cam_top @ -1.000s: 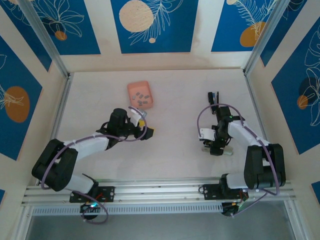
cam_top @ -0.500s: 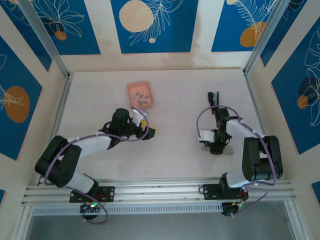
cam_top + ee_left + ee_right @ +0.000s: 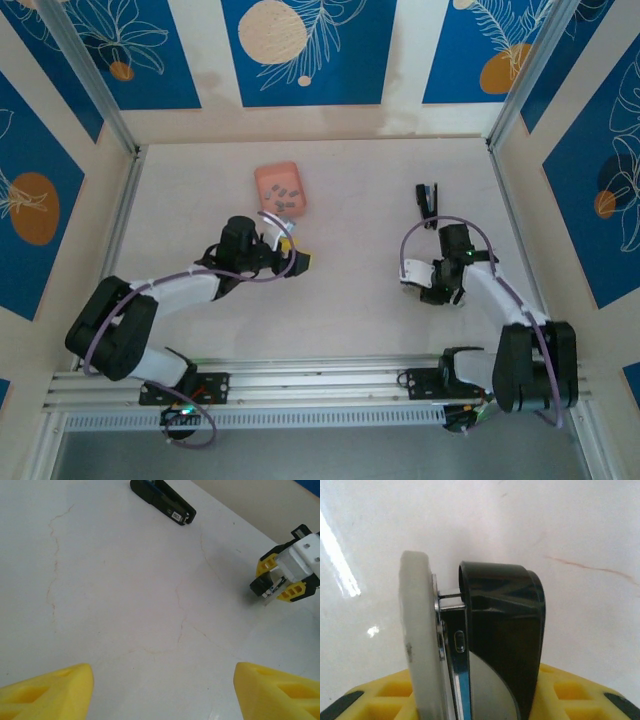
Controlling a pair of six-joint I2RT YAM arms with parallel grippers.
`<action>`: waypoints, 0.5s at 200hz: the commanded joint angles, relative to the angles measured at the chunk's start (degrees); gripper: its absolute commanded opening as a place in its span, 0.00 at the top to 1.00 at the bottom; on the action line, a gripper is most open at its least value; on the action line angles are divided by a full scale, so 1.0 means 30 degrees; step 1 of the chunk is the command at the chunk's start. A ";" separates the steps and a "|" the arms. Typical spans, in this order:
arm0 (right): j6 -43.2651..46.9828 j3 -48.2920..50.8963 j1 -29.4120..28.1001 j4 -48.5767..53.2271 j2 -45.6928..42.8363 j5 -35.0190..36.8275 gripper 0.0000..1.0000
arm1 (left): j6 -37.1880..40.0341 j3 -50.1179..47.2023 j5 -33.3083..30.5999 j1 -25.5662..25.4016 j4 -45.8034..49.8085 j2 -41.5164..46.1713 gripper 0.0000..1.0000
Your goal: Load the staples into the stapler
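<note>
My left gripper (image 3: pixel 165 692) is released: its two yellow fingertips (image 3: pixel 55 692) stand wide apart over bare table (image 3: pixel 115 580) with nothing between them. From overhead I see it hanging left of centre, just to the near right of the salmon-pink tray (image 3: pixel 262 178) and not touching it. The staples (image 3: pixel 285 197) lie loose inside that tray, a scatter of tiny dark-grey strips towards the far left of the table, and neither gripper is on them. My right gripper (image 3: pixel 276 578) sits on the right side, low over the table, its yellow fingers bracketing a small upright piece (image 3: pixel 485 630). That piece is made of a white slab, a thin silver plate and a glossy black curved cap. In the right wrist view it rises straight up between the fingers, but the places where the fingers would meet its sides are hidden. So I cannot tell whether the grip is clenched on it or only close around it, and I cannot say for certain what the piece is. The stapler (image 3: pixel 428 197) lies flat on the table at the far right, beyond the right gripper and well apart from it, a slim black and silver bar with a small white label near one end. It is also well apart from the tray, with open table between the two
</note>
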State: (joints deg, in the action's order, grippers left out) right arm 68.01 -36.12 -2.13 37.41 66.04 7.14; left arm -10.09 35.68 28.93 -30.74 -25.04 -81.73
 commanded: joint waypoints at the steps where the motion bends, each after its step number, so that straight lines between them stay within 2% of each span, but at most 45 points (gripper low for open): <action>1: -0.3006 0.0258 -0.0450 -0.1865 -0.2686 -0.1822 0.69 | -0.0328 0.0068 -0.0047 -0.0281 0.0660 0.1216 0.27; 13: -0.4130 0.0568 -0.1360 -0.3006 -0.4303 -0.2326 0.73 | -0.0457 0.0410 -0.0171 -0.0359 0.1615 0.1687 0.27; 27: -0.5483 0.1037 -0.2704 -0.4793 -0.5907 -0.2553 0.73 | -0.0734 0.0895 -0.0381 -0.0450 0.2773 0.2296 0.27; 50: -0.7886 0.2009 -0.5367 -0.8720 -0.7279 -0.1659 0.75 | -0.1700 0.1502 -0.0787 -0.0659 0.4067 0.3321 0.27; 75: -1.0139 0.3067 -0.8453 -1.3350 -0.6828 0.0840 0.77 | -0.3170 0.1813 -0.0956 -0.0836 0.4478 0.4304 0.27; 100: -1.1580 0.3576 -1.1357 -1.7064 -0.4990 0.2453 0.77 | -0.4309 0.1903 -0.1088 -0.1100 0.4593 0.4901 0.27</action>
State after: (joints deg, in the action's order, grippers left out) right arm 41.63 -26.30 -29.91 5.06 47.29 8.82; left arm -17.82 39.51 26.48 -32.71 -13.72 -68.99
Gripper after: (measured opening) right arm 0.392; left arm 0.733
